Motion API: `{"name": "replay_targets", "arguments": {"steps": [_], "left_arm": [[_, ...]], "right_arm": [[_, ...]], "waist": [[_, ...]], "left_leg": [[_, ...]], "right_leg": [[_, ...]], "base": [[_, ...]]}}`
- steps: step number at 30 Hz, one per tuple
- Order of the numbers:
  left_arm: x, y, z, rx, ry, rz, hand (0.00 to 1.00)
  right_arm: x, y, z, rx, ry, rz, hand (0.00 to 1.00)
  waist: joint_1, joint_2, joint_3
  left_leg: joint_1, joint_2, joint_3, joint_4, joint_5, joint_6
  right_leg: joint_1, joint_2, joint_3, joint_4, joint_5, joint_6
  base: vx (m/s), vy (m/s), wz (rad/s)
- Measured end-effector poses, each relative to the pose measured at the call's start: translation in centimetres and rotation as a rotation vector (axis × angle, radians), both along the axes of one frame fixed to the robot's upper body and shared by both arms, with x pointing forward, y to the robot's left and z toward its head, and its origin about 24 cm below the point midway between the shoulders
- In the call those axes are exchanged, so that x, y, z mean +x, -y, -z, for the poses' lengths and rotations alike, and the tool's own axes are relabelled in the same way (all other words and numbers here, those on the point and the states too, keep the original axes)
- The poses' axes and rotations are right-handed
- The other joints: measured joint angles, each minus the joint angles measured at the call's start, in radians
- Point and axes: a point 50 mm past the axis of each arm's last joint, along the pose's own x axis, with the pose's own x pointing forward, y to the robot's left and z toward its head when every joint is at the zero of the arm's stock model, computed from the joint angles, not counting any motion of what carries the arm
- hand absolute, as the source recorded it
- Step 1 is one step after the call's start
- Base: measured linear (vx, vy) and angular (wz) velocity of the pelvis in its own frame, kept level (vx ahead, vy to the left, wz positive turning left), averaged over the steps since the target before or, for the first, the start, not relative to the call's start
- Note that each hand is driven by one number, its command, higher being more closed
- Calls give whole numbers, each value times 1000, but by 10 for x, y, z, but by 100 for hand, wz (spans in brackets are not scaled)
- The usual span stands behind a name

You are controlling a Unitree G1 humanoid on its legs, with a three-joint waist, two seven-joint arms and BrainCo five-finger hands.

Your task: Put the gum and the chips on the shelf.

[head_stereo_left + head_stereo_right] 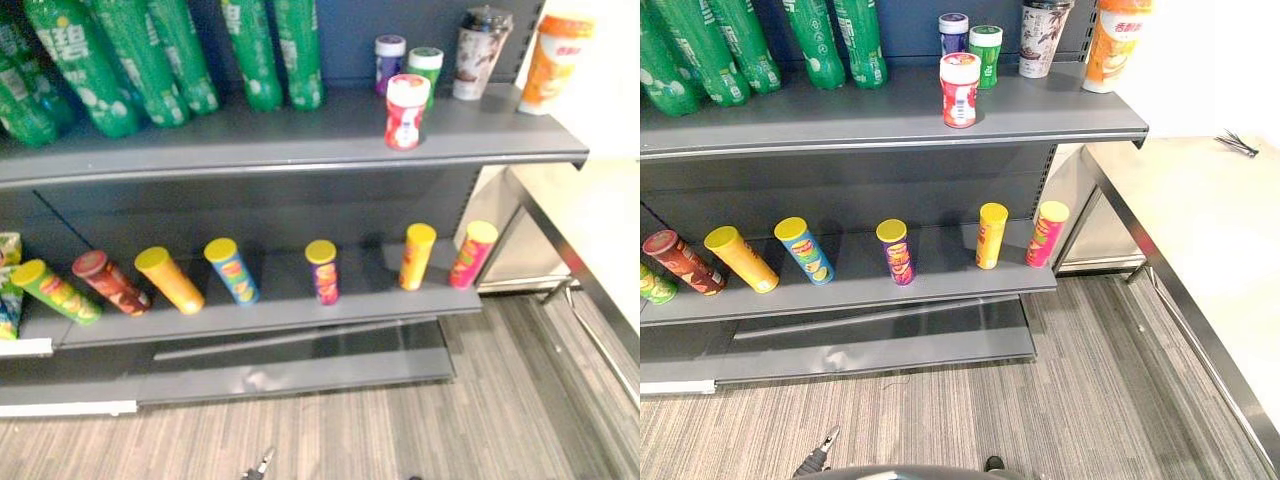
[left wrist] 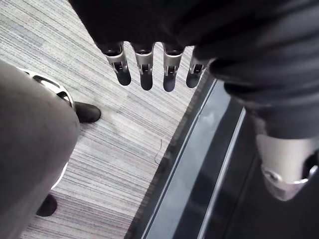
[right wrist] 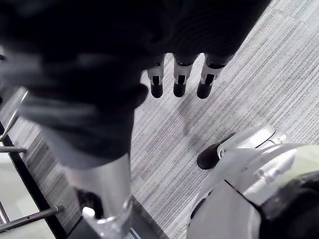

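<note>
Left hand and right hand hang uncurled, empty, over carpet before shelf.

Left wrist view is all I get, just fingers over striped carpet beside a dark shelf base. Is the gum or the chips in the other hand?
Observer: No. The right hand hangs with straight fingers above the carpet, holding nothing.
Operator: So where is the gum?
Observer: A red gum jar stands upright near the front edge of the upper shelf, with two more jars behind it.
Operator: And the chips?
Observer: A row of chip cans sits on the lower shelf, mostly yellow lids facing up.
</note>
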Motion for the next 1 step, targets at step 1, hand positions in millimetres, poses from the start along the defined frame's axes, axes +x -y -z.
{"name": "replay_targets", "arguments": {"steps": [1], "left_arm": [[0, 0, 0, 0, 0, 0, 0]], "right_arm": [[0, 0, 0, 0, 0, 0, 0]], "waist": [[0, 0, 0]], "left_leg": [[1, 0, 1, 0, -1, 0]], "right_leg": [[1, 0, 1, 0, 0, 0]], "base": [[0, 0, 0]]}}
